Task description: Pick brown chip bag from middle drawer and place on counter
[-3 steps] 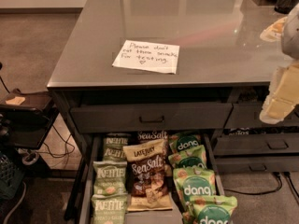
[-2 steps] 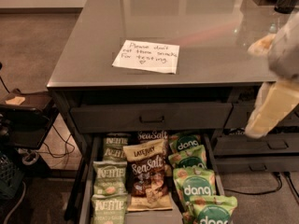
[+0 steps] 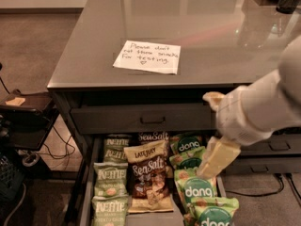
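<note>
The brown chip bag (image 3: 149, 175), tan-topped and printed "LATE JULY Sea Salt", lies flat in the centre of the open middle drawer (image 3: 86, 192). A second "Sea Salt" bag (image 3: 154, 136) peeks out behind it. My gripper (image 3: 204, 135) reaches in from the right on a white arm. Its cream fingers (image 3: 217, 155) are spread apart and empty. The lower finger hangs above the green "dang" bags (image 3: 197, 192), to the right of the brown bag and not touching it. The glossy grey counter (image 3: 211, 27) is above.
Green "Kettle" bags (image 3: 110, 182) fill the drawer's left column. A white handwritten note (image 3: 147, 56) lies on the counter. The upper drawer front (image 3: 153, 118) with a slim handle is closed. A low dark stand (image 3: 23, 112) and cables are on the left.
My arm has swung in from the right edge, moving left and down. The gripper now hangs over the right side of the open drawer. The bags have not moved.
</note>
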`<move>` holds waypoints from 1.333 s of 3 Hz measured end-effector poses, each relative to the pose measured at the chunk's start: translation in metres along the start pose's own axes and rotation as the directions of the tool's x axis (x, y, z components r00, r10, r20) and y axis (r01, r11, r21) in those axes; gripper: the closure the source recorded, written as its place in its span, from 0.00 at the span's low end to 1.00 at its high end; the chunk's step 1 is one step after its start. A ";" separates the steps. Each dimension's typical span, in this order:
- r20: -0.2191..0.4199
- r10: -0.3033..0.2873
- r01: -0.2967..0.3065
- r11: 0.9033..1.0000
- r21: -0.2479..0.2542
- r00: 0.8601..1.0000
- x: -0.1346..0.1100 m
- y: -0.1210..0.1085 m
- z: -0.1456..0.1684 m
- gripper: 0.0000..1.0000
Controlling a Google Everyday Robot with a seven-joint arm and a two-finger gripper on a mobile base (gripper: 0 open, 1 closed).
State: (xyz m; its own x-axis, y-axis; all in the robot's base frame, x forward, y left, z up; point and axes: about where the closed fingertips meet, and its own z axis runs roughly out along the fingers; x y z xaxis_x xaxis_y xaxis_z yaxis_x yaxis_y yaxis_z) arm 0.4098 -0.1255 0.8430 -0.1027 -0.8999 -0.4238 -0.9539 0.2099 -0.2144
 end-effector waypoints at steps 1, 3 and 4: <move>0.063 0.006 -0.004 0.999 -0.036 0.998 -0.002 0.023 0.076 0.00; 0.088 0.019 -0.013 0.998 -0.066 0.996 -0.005 0.031 0.135 0.00; 0.096 -0.001 0.006 0.998 -0.060 0.995 -0.003 0.031 0.140 0.00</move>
State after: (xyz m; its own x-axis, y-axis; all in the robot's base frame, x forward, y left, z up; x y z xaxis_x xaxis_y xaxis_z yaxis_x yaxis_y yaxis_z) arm 0.4204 -0.0626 0.7142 -0.0745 -0.8592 -0.5062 -0.9697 0.1808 -0.1642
